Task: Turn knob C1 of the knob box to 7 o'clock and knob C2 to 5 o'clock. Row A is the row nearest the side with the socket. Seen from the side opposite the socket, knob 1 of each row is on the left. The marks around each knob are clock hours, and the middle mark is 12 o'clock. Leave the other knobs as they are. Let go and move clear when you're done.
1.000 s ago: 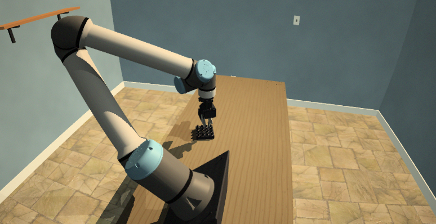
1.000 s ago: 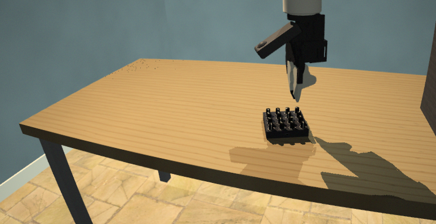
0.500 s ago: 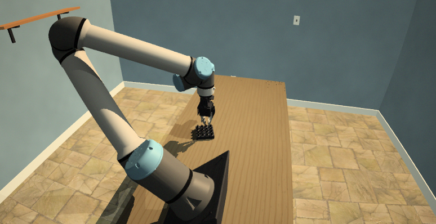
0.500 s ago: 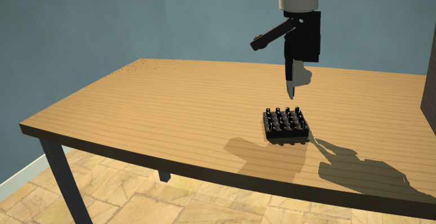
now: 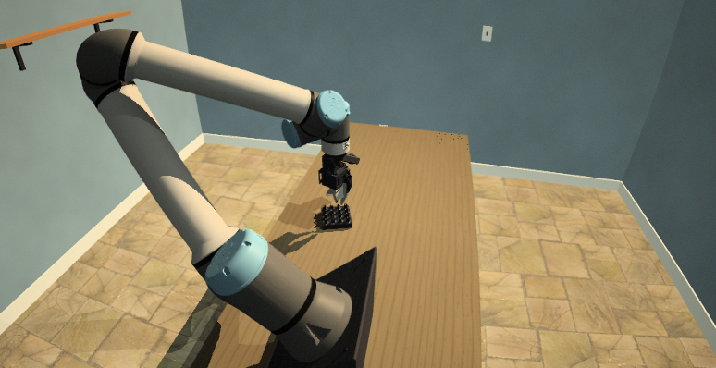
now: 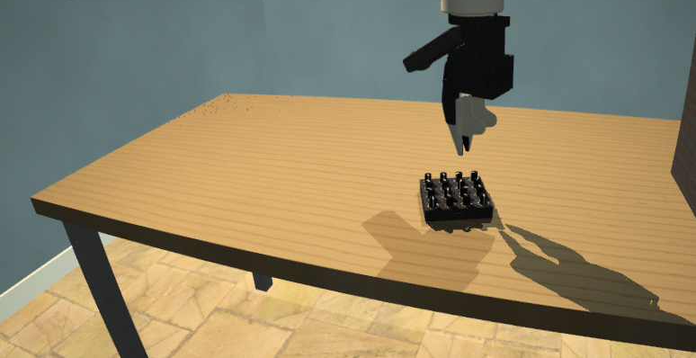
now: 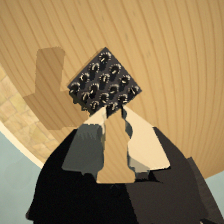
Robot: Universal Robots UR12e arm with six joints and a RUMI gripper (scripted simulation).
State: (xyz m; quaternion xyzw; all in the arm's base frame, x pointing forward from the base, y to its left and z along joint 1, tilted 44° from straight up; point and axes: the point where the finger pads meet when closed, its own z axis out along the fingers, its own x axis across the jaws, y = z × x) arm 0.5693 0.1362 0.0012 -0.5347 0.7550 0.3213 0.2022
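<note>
Black tool (image 5: 340,202) (image 6: 464,152) (image 7: 114,106), slightly open, above knob box (image 5: 336,226) (image 6: 459,214) (image 7: 110,74)
</note>
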